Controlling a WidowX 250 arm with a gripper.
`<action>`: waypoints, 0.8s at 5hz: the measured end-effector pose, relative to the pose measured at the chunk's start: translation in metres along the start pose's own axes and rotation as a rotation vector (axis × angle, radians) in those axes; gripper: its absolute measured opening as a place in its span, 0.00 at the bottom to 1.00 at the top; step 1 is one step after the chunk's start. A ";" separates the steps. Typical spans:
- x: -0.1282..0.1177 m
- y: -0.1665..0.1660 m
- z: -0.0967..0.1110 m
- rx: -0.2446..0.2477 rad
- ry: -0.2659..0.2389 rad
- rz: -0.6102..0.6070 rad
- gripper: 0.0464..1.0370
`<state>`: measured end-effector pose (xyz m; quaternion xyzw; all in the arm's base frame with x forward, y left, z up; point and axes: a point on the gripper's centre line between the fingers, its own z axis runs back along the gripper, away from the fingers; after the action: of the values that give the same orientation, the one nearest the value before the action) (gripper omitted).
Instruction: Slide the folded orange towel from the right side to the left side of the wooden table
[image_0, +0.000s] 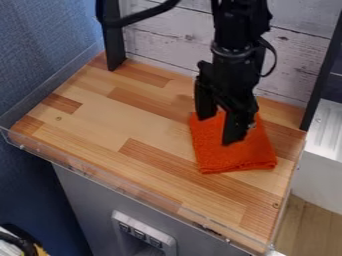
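Right of centre, my gripper (218, 129) hangs with fingers wide over the orange cloth (234, 158) — laid flat, ungripped — so I judge any grasping or folding is left to do.

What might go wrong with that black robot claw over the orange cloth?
The black two-finger gripper is open over the flat orange cloth; closing might catch too little fabric, letting it slip. Its fingers reach low, so pressing further could scrape the light-brown wooden tabletop. Dragging sideways might bunch the cloth up.
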<state>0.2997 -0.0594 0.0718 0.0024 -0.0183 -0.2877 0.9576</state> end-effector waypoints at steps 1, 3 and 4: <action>0.010 -0.006 0.003 0.005 -0.018 -0.042 0.96; 0.029 -0.015 -0.001 -0.025 0.007 -0.082 0.93; 0.037 -0.016 -0.001 -0.037 0.025 -0.091 0.64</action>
<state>0.3216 -0.0931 0.0715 -0.0110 -0.0008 -0.3310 0.9436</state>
